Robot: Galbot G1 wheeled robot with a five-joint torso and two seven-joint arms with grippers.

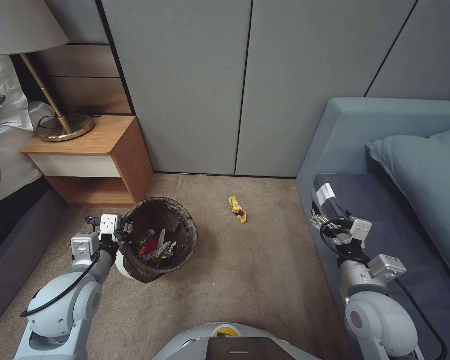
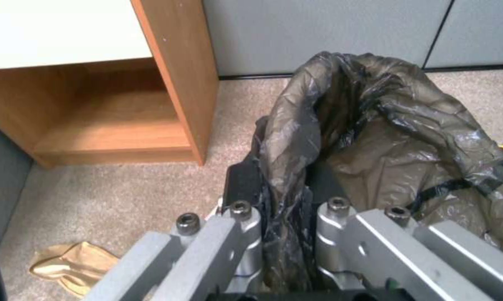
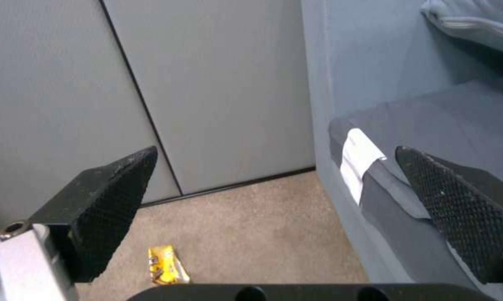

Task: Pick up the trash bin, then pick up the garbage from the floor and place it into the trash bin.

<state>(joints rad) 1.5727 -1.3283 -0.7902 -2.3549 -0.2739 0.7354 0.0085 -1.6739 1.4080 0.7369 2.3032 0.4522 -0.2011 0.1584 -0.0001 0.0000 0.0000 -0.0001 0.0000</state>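
The trash bin (image 1: 182,227), a white bucket with a dark liner bag (image 2: 374,138) over its rim, is held up off the floor (image 1: 255,280) beside the nightstand, leaning a little. Red and yellow wrappers (image 1: 155,246) lie inside it. My left gripper (image 1: 122,232) is shut on the bin's near-left rim, pinching the liner (image 2: 282,184). One piece of garbage, a yellow snack wrapper (image 1: 237,208) (image 3: 165,263), lies on the carpet near the wall. A tan paper piece (image 2: 75,265) lies on the carpet by my left wrist. My right gripper (image 1: 319,215) (image 3: 284,184) hangs open and empty over the sofa's front edge.
A wooden nightstand (image 1: 92,160) with a brass lamp (image 1: 62,127) stands left of the bin, and a bed (image 1: 5,150) lies beyond it. A blue-grey sofa (image 1: 395,200) fills the right side. Grey wall panels (image 1: 210,85) close the back. Open carpet lies between bin and sofa.
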